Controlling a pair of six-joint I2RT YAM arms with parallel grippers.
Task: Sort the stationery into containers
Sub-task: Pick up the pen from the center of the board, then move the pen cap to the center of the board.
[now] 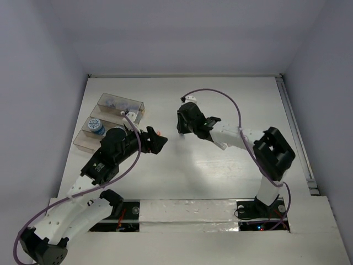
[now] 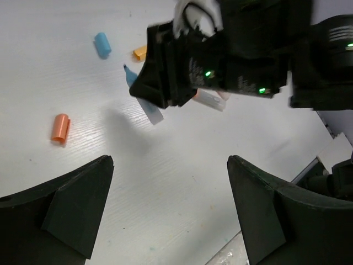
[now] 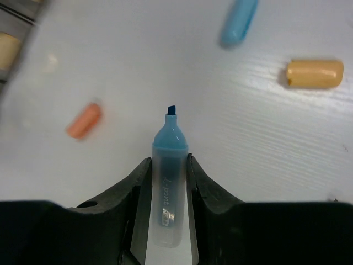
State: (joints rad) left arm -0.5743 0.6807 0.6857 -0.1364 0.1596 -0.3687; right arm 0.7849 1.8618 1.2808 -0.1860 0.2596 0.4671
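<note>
My right gripper is shut on an uncapped blue marker, tip pointing away, held just above the table. The left wrist view shows that gripper with the marker sticking out below it. My left gripper is open and empty, hovering over bare table beside it. Loose caps lie around: a blue one, a yellow-orange one and an orange one. The clear containers stand at the far left, holding a blue-topped tub and lilac tubs.
In the top view the two grippers, left and right, are close together mid-table. A whitish marker lies partly under the right gripper. The table's near edge shows behind my left fingers.
</note>
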